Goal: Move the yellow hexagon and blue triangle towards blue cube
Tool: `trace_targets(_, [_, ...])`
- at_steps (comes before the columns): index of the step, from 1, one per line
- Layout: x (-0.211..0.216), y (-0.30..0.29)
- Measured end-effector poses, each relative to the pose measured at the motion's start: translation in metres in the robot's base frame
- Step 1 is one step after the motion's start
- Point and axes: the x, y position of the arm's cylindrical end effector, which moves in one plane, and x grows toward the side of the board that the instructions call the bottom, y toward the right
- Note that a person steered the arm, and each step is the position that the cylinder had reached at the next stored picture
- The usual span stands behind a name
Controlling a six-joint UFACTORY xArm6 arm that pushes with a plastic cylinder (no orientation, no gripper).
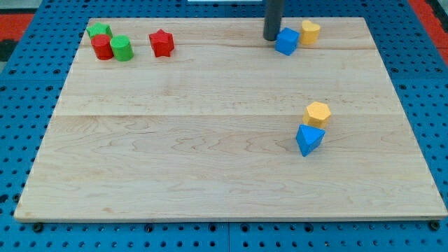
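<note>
My tip (271, 38): bare rod, grasping nothing, seemingly touching the blue cube (286, 41); yellow hexagon (318, 113) and blue triangle (309, 139) well below-right; approach from beneath, push upward.

A robotics lab bench: a pale wooden board (210, 140) rests on a blue perforated mounting plate (28, 84) with a regular grid of holes, red matting (21, 10) shows at the view's top corners, and small coloured test blocks sit scattered on the board
</note>
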Motion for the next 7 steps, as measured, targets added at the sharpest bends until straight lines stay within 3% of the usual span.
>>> trace_targets(2, [0.025,-0.015])
trace_targets(4, [0.028,0.033])
trace_targets(5, [0.098,0.063])
trace_targets(6, [0.162,0.14])
trace_targets(7, [0.258,0.128])
